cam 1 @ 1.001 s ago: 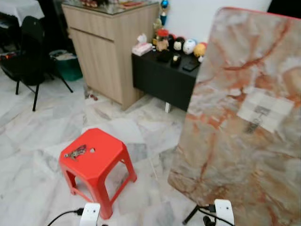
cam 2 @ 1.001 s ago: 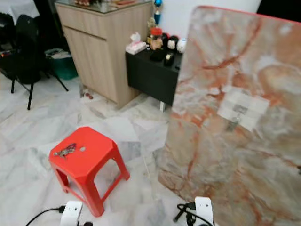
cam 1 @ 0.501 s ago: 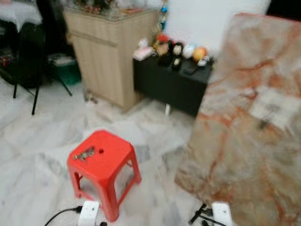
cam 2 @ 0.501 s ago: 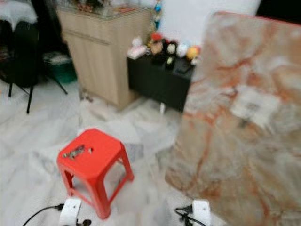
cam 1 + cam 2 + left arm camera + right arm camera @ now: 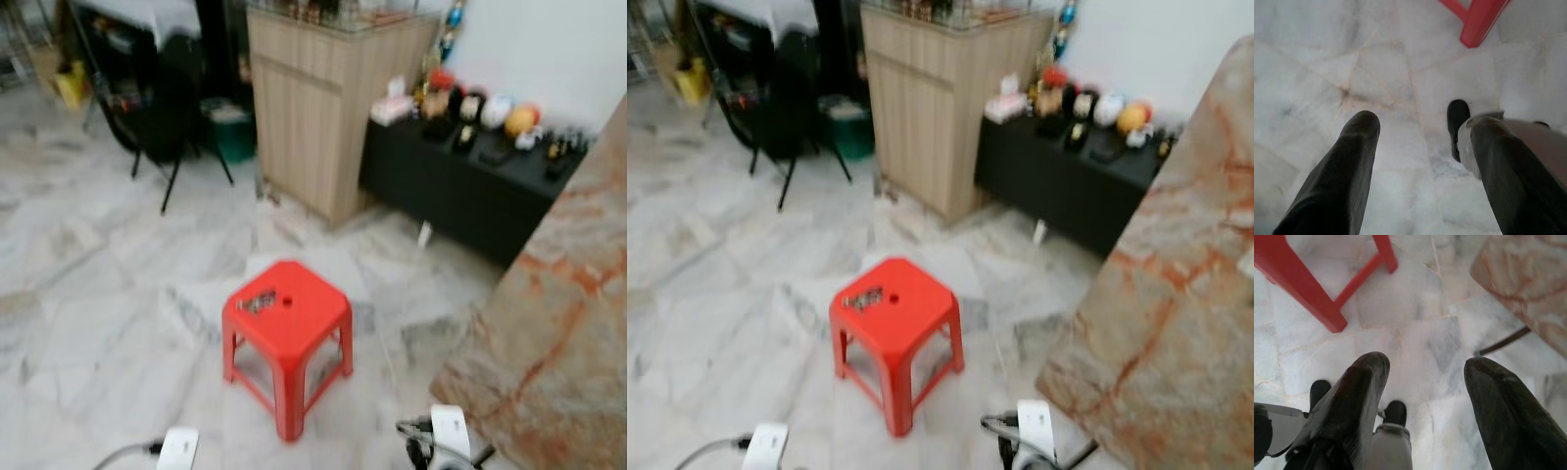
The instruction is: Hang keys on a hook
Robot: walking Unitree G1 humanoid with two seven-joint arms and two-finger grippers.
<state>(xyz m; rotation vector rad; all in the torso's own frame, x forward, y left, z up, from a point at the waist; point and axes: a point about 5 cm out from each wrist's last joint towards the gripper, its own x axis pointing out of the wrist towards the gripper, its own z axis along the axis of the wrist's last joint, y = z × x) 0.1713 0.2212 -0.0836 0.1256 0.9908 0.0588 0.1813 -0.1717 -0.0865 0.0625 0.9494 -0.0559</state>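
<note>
A bunch of keys [image 5: 257, 302] lies on top of a red plastic stool [image 5: 289, 338] standing on the marble floor ahead of me. Both arms hang low at my sides, well short of the stool. My left gripper [image 5: 1422, 134] is open over bare floor, with a stool leg [image 5: 1476, 22] just beyond it. My right gripper [image 5: 1425, 377] is open too, above floor tiles near the stool's legs [image 5: 1308, 289]. A tall marble-patterned board [image 5: 563, 343] leans at the right; no hook on it can be made out in these blurred views.
A wooden cabinet [image 5: 328, 108] and a low black sideboard [image 5: 470, 191] with small figurines stand behind the stool. A black chair [image 5: 162, 108] and a green bin [image 5: 230, 127] are at the back left. Open marble floor lies left of the stool.
The camera has swung left: the stool now sits near the middle, the marble board has slid to the right edge, and more floor and the chair show at left.
</note>
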